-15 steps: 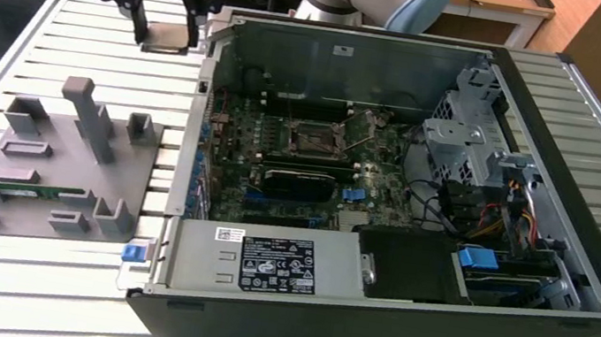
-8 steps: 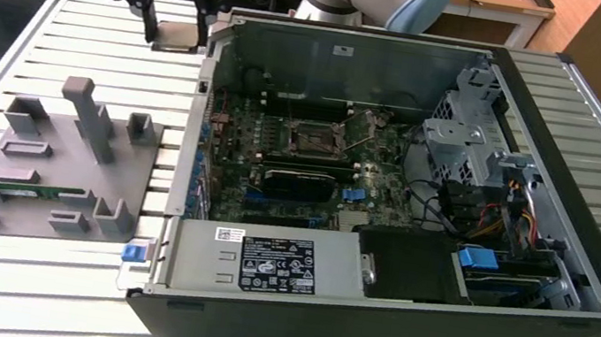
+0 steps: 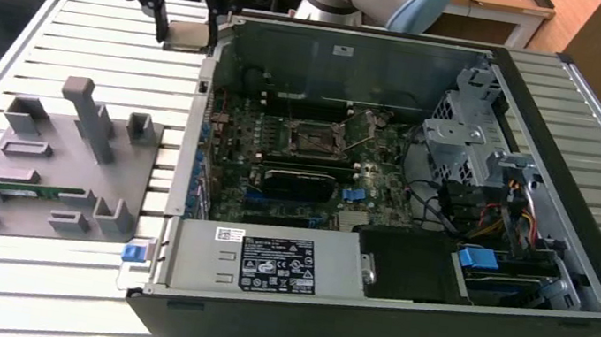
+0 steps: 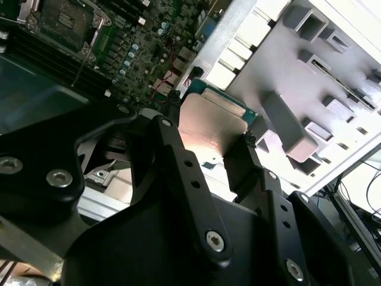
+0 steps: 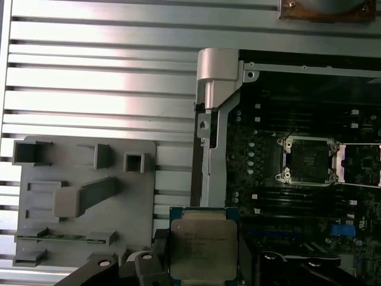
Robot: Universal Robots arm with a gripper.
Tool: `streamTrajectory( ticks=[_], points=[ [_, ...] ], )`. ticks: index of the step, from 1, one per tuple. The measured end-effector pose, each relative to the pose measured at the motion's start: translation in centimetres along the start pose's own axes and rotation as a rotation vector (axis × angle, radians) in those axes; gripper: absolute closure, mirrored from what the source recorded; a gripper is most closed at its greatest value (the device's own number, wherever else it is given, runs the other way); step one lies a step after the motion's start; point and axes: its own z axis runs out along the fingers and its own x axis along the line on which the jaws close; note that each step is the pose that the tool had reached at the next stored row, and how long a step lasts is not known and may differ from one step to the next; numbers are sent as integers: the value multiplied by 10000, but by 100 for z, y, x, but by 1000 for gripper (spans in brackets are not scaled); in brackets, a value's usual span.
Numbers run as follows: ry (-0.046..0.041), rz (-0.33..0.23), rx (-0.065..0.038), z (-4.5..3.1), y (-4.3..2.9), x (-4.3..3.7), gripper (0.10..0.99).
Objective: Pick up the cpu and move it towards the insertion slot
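Gripper (image 3: 184, 33): one, black, two fingers (image 4: 178, 155).
Chip (image 5: 203, 249): one, square, silver-topped, between the fingers.
Socket (image 5: 309, 160): one, square, metal-framed, ahead of the gripper, inside the case.
Computer case (image 3: 568, 289): one, open, just beside the gripper.
Grey holder tray (image 5: 83, 196): one, beside the gripper, on the slatted table.
Green memory stick (image 5: 58, 237): one, lying in the tray.
Blue connectors (image 3: 352, 193): one on the board, beyond the socket.
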Motion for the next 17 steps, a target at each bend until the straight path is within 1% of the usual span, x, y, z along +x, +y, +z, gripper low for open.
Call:
streamTrajectory(
  ticks=[11,17],
  points=[
    [0,0,-9,0,16,-133,545],
    [-1,0,-11,1,38,-195,545]
  ],
)
